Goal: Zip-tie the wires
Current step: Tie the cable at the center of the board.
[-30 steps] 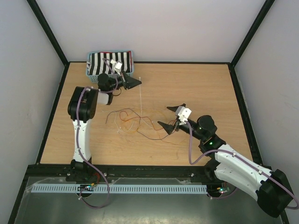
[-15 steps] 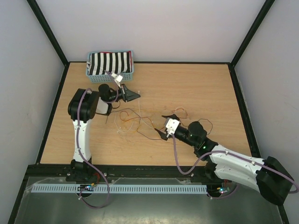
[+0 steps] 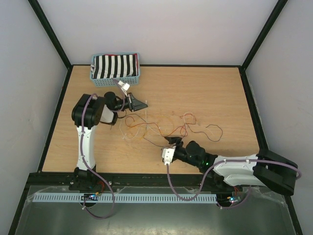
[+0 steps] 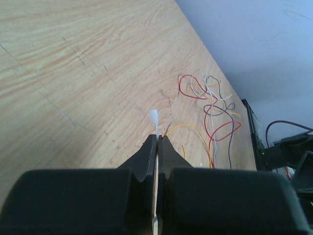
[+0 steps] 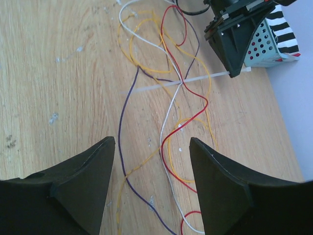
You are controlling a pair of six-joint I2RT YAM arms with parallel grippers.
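A blue basket (image 3: 137, 73) holding black-and-white striped cloth sits in the far-left corner of the wooden table (image 3: 210, 88), hard against the black frame rail at the far edge. From the basket, bare wood runs rightward along that far edge to the right-hand corner, the widest open stretch. White walls close three sides just beyond the frame.

The left gripper (image 3: 138, 104) hangs just on the near side of the basket. Its jaws are pressed together on a thin white zip tie (image 5: 156, 86), whose free end reaches away from the basket and crosses the wires.

The wires (image 3: 155, 128), in orange, red, black and white strands, sprawl loosely over the table middle, near-right of the basket. Their farthest loops end short of the right rail.

The right gripper (image 3: 168, 147) is well apart from the basket, close to the near edge. Its jaws stand apart, holding nothing, low over the near end of the wires, with the strands lying on the wood between and ahead of the fingers (image 5: 83, 181).
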